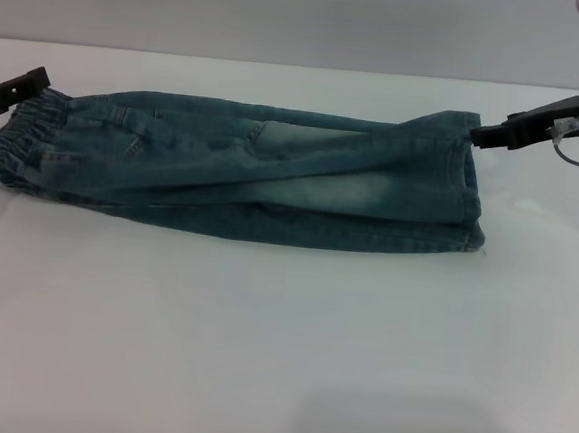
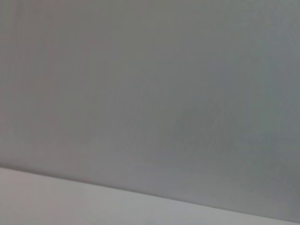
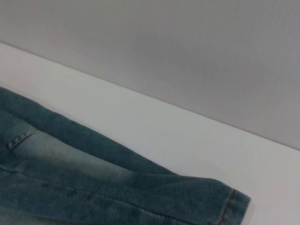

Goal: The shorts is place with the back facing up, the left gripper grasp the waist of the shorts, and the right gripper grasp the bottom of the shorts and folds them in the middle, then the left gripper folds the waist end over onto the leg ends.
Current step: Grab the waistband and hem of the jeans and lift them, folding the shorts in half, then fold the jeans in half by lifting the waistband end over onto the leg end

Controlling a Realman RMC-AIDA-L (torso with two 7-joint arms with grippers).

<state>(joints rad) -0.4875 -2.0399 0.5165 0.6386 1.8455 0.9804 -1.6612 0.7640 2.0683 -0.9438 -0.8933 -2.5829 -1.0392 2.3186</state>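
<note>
Across the middle of the white bench [image 1: 278, 356] the shorts [image 1: 273, 175] lie folded lengthwise, stretched into a long narrow strip that runs from the left edge of the head view almost to the right edge. Faded blue-green denim with a pale bleached patch on the upper layer, and you can see the lower layer peeking out along the near side.

The waist [image 1: 25, 141], the puckered elastic end, sits at the left end of the strip. The left gripper [image 1: 19, 90] is right there at the far corner of that waistband, and its black jaws are open, though only the tip shows at the edge of the frame.

The bottom [image 1: 470, 181], the flat hemmed end, is over on the right. The right gripper [image 1: 487, 134] comes in from the far right side, and its black jaws are part open at the far corner of the hem.

The right wrist view shows the folded denim [image 3: 93, 183] and the stitched hem corner against the bench, with a grey wall [image 3: 187, 47] behind. The left wrist view only shows grey wall and a sliver of bench, nothing of the shorts.
</note>
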